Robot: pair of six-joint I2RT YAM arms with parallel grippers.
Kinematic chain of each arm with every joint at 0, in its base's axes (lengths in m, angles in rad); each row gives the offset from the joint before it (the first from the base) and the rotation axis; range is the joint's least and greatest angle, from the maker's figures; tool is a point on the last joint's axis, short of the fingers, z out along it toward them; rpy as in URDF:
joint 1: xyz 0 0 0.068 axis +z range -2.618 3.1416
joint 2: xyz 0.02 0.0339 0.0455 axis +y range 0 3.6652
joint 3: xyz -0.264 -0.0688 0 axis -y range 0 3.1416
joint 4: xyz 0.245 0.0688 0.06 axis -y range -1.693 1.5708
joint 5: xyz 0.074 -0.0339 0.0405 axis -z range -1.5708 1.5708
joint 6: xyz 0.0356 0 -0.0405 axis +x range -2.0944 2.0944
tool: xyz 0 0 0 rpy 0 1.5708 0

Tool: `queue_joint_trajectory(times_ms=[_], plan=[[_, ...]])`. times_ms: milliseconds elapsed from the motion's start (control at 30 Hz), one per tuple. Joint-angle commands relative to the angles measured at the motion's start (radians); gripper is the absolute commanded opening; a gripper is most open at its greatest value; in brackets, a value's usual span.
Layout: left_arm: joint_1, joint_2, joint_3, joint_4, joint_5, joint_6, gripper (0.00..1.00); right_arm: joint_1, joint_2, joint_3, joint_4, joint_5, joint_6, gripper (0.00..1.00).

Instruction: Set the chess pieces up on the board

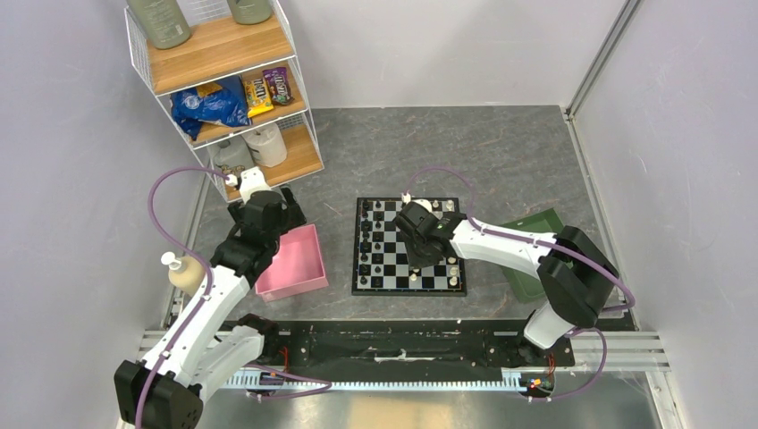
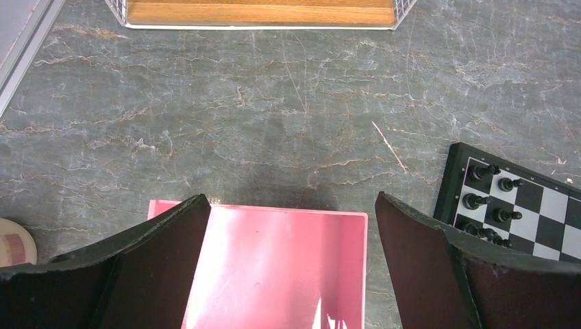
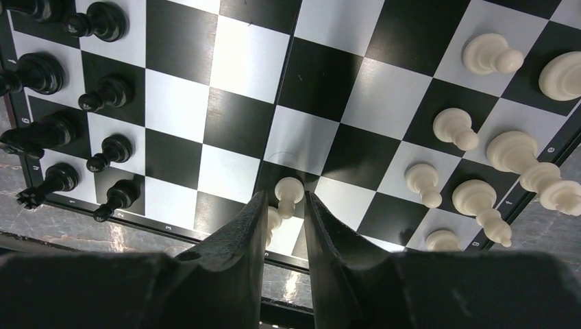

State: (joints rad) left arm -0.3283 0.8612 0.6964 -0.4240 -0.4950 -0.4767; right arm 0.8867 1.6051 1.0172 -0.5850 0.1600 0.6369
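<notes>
Two files of black chess pieces [image 3: 103, 20] line the left edge of the board [image 3: 240, 68] in the right wrist view, and the cream-white ones [image 3: 455, 127] crowd its right edge. All stand upright, their tops splayed outward from the frame's centre. The board is a glossy black-and-white chequer with a dark border. It lies flat at the centre of the top view, its edges nearly square to the frame.

The right gripper [image 3: 284, 200] hangs over the board's lower edge, its fingers drawn almost together, with a white pawn [image 3: 289, 188] in the slit at their tips. The pawn's long axis runs along the fingers, narrower end toward the bottom of the frame. Whether the pads press on it cannot be told. A second white piece [image 3: 272, 221] sits just beside it, half hidden by a finger.

The left gripper [image 2: 291, 200] is spread wide and empty above the pink tray [image 2: 274, 274], left of the board.

The table [image 1: 501, 161] is grey veined stone between pale walls. A wire-and-wood shelf [image 1: 223, 54] stands at upper left, and a green tray [image 1: 536, 223] lies at right.
</notes>
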Motion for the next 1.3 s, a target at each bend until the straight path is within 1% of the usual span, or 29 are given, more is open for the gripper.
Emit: queue_joint_trajectory(times_ms=[0, 100, 167, 233, 600, 1000, 1267], plan=[[0.006, -0.005, -0.006, 0.022, -0.022, 0.026, 1.0, 0.004, 0.009, 0.035, -0.001, 0.02, 0.013, 0.33], [0.007, -0.006, -0.006, 0.022, -0.021, 0.025, 1.0, 0.005, 0.007, 0.034, -0.001, 0.015, 0.012, 0.31], [0.008, -0.006, -0.005, 0.022, -0.019, 0.024, 1.0, 0.004, 0.002, 0.032, -0.001, 0.016, 0.009, 0.26], [0.008, -0.006, -0.006, 0.022, -0.019, 0.024, 1.0, 0.005, -0.003, 0.029, -0.001, 0.016, 0.006, 0.24], [0.008, -0.004, -0.005, 0.022, -0.013, 0.022, 1.0, 0.005, -0.043, 0.013, -0.008, 0.032, 0.01, 0.18], [0.01, -0.008, 0.0, 0.022, -0.01, 0.024, 1.0, 0.001, -0.188, -0.071, -0.048, 0.14, 0.067, 0.16], [0.011, -0.012, 0.002, 0.022, -0.008, 0.024, 1.0, -0.032, -0.254, -0.14, -0.067, 0.145, 0.094, 0.17]])
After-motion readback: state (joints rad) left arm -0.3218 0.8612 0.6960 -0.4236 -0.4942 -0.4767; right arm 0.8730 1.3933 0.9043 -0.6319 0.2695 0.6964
